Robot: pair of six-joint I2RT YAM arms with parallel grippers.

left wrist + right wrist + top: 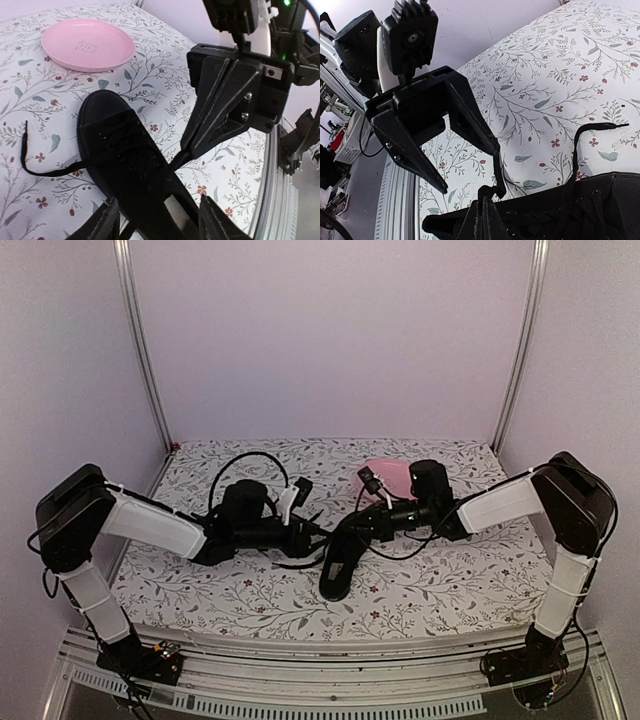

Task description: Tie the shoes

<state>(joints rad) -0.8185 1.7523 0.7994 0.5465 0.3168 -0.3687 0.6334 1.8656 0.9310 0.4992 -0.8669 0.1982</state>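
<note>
The left hand stands open, its fingers in the air above the all-black low-cut lace-up shoe lying on the floral tabletop. The right hand, directly opposite, is closed, pinching a thin black lace.

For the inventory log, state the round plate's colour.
Plain pink round plate, best seen in the left wrist view.

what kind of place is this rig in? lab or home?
Most likely a lab robot cell: plain walls framed by aluminium posts, arm bases bolted to a metal rail, a floral cloth with a black shoe and pink plate.
</note>
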